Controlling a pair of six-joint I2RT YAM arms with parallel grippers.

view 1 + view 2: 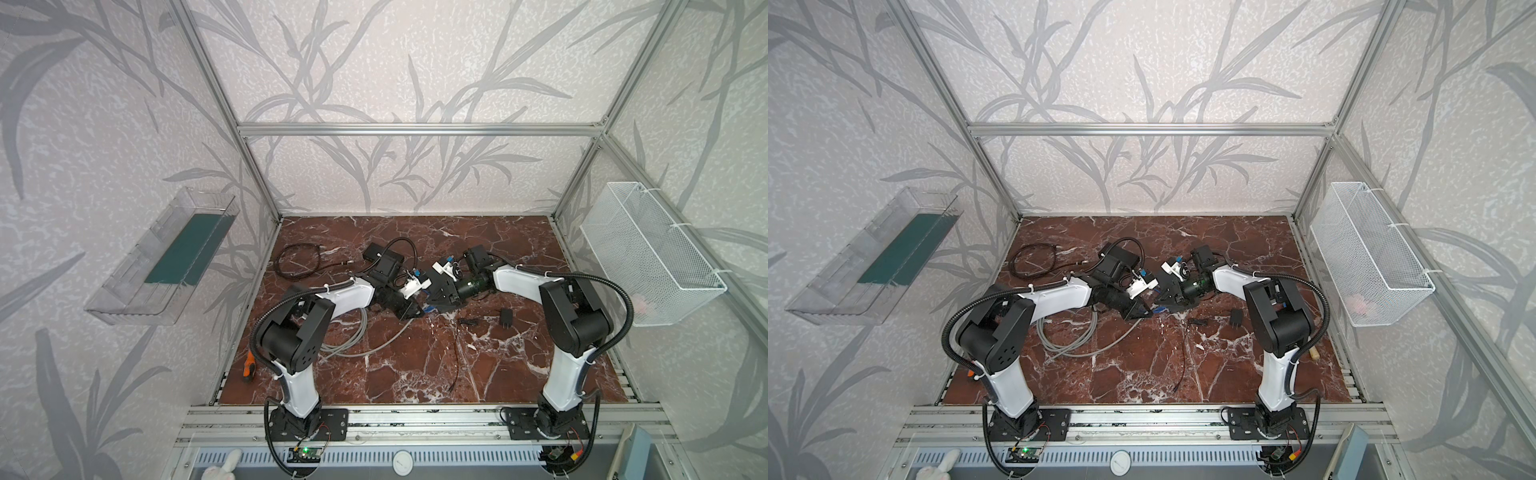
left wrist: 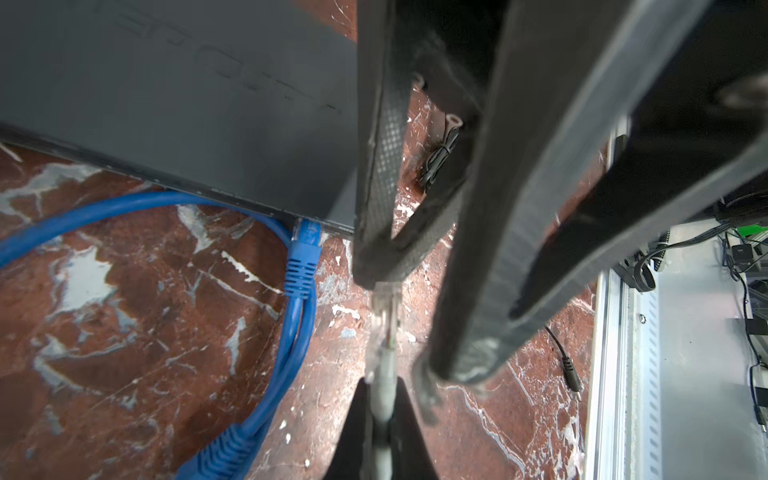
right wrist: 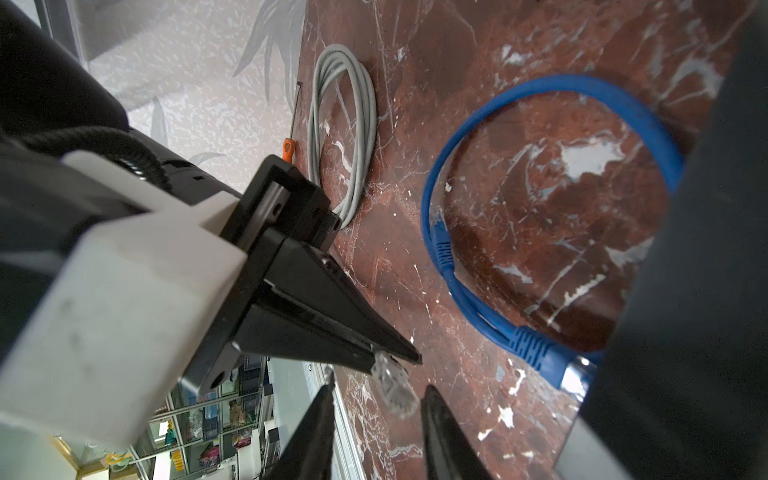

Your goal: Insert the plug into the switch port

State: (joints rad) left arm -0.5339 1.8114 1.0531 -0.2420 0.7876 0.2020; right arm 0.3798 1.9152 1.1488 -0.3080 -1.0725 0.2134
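My left gripper [image 2: 381, 386] is shut on a grey cable just behind its clear plug [image 2: 384, 307], which sticks out past the fingertips. My right gripper [image 3: 380, 388] is open, one finger on each side of the plug's [image 3: 395, 390] tip; one finger stands apart from it, and I cannot tell whether the plug touches the other finger. The dark grey switch [image 2: 187, 104] lies on the marble beside them, with a blue cable [image 2: 301, 266] plugged into its edge. In both top views the grippers meet mid-table [image 1: 413, 313] [image 1: 432, 300] and hide the switch.
A grey cable coil [image 1: 353, 332] lies under the left arm. A black cable [image 1: 297, 259] sits at the back left, a black adapter [image 1: 505, 318] and a thin wire [image 1: 457, 353] to the right, and an orange screwdriver [image 1: 249, 368] at the left edge. A wire basket [image 1: 652, 253] hangs on the right wall.
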